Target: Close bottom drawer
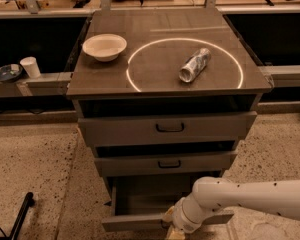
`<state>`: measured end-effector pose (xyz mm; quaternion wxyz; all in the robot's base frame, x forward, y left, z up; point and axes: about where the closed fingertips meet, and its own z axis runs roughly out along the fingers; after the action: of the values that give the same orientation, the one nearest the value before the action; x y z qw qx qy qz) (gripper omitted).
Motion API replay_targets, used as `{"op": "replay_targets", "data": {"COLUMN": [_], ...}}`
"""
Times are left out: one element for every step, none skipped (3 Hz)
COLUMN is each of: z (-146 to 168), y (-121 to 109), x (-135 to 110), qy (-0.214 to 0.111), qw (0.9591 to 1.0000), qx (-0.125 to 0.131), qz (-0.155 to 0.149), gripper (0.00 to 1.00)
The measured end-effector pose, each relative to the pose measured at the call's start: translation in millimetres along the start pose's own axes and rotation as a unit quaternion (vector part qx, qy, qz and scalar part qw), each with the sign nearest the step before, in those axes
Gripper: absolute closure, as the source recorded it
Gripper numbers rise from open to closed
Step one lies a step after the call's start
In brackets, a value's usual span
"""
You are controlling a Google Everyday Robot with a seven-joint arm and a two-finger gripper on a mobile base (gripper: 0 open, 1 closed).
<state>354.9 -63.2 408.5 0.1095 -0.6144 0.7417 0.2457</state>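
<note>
The bottom drawer (140,221) of the grey cabinet is pulled well out, its dark inside showing and its flat front near the picture's lower edge. My white arm comes in from the right. My gripper (174,232) hangs at the drawer front's middle, against its outer face, and runs off the bottom edge. The drawer's handle is partly hidden behind the gripper's fingers. The middle drawer (165,164) and the top drawer (167,128) stand slightly out.
On the cabinet top (105,79) lie a white bowl (104,46) and a can (195,65) on its side inside a lit ring. A white cup (30,66) and a dish (7,73) stand on the left ledge. A dark rod (20,216) lies on the speckled floor.
</note>
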Motion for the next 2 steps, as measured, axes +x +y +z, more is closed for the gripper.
{"op": "replay_targets", "data": {"z": [0.0,18.6], "y": [0.0,-5.5], "x": [0.0,14.6], "qy": [0.000,0.003], "qw": [1.0000,0.9998], "qx": [0.000,-0.003], "qz": [0.000,0.021], "gripper": [0.65,0.88]}}
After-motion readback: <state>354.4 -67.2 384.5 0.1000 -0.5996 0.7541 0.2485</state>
